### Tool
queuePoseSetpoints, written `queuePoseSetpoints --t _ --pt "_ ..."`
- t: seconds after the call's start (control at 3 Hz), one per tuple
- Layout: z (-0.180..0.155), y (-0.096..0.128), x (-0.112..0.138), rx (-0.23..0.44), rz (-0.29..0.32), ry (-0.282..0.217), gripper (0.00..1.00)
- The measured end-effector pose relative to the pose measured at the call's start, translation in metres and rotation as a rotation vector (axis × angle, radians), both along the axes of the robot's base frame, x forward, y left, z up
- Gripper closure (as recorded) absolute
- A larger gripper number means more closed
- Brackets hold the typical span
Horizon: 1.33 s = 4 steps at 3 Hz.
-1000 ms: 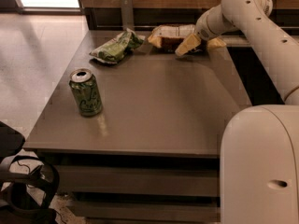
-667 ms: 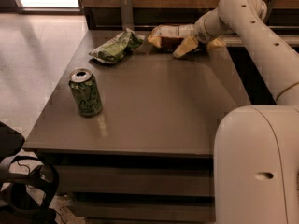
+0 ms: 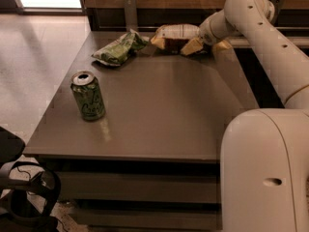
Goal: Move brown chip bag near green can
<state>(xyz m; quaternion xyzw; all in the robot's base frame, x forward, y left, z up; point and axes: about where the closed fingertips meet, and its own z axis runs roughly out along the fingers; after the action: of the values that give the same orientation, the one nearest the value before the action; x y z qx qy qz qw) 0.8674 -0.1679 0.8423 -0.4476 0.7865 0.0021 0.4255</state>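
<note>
The brown chip bag (image 3: 176, 34) lies at the far edge of the table, showing its white panel, a dark part and yellow ends. My gripper (image 3: 206, 46) is at the bag's right end, low over the table. Its yellowish fingers (image 3: 192, 46) stand apart, and the left one is against the bag. The bag's right part is between the fingers. The green can (image 3: 88, 95) stands upright near the table's left front, far from the bag.
A smaller green chip bag (image 3: 117, 50) lies at the far left of the grey table (image 3: 164, 110). A dark wall panel runs behind the table. My white arm and base (image 3: 265, 168) fill the right side. A black object (image 3: 24, 197) sits on the floor at lower left.
My arm's upper part has shifted slightly to the left. The gripper stays at the bag's right end. The bag and the can have not moved.
</note>
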Motion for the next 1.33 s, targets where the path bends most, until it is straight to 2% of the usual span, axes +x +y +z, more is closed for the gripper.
queuePoseSetpoints --t 0.33,0.67,1.33 --pt "-0.0028 0.0023 0.0006 0.0 0.003 0.004 0.8" --pt "-0.0004 0.0024 0.0006 0.0 0.003 0.004 1.0" --pt "0.0 0.0023 0.0005 0.0 0.003 0.004 1.0"
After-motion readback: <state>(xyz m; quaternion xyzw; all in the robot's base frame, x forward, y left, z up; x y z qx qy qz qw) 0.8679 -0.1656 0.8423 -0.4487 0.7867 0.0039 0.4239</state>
